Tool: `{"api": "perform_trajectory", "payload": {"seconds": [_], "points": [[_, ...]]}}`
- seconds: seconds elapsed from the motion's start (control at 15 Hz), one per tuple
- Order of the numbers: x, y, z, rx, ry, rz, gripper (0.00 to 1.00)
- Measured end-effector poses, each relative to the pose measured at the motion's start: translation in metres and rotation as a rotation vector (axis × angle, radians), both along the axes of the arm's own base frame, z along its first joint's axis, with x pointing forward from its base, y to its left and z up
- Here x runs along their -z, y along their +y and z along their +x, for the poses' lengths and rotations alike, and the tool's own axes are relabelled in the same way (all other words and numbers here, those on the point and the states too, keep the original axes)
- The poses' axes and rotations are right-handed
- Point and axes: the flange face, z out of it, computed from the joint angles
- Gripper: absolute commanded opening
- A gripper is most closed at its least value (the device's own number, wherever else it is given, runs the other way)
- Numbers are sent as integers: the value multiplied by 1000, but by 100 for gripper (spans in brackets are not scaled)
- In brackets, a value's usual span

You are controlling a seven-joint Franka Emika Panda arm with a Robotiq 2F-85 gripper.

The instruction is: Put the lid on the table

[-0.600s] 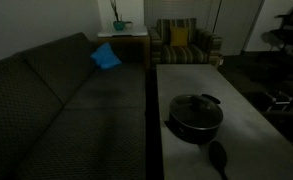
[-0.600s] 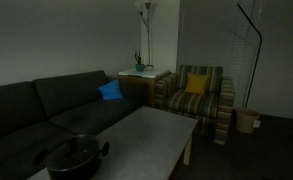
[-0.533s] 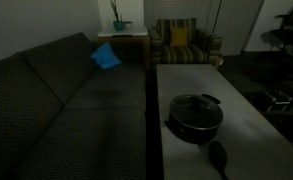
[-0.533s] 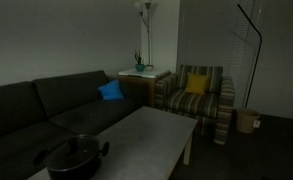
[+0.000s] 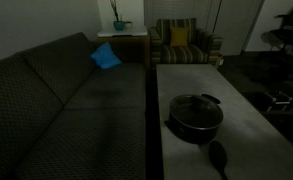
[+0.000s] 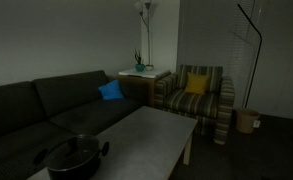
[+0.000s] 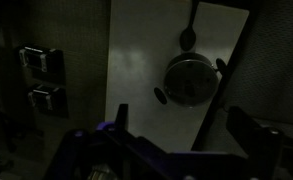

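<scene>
The see-through lid (image 5: 194, 104) with its dark knob sits on the black pot (image 5: 195, 122) on the long pale grey table (image 5: 186, 80). The lid also shows in the other exterior view (image 6: 74, 148) on the pot (image 6: 72, 160), and in the wrist view (image 7: 189, 76). A small black spoon (image 5: 218, 154) lies on the table beside the pot. My gripper (image 7: 184, 135) shows only in the wrist view. Its fingers are spread wide and empty, high above the table and well away from the lid.
A dark sofa (image 5: 66, 100) runs along one long side of the table, with a blue cushion (image 5: 105, 57) on it. A striped armchair (image 5: 181, 42) with a yellow cushion stands past the table's far end. A small white side table (image 5: 122, 36) holds a plant.
</scene>
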Motion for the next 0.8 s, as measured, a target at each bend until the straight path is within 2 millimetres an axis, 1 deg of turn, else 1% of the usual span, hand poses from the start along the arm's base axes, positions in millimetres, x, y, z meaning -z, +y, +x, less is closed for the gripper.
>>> {"api": "perform_trajectory", "payload": {"seconds": [0.13,0.33,0.53,0.6,0.67,0.8], "points": [[25,2,24,-18,17,20,100],[69,3,62,-38,75,43,100],[111,4,93,-48,143,47,100],[119,4,100,-47,158,50,100],[123,5,105,-46,166,53,100],[122,6,107,-48,163,56,100]]}}
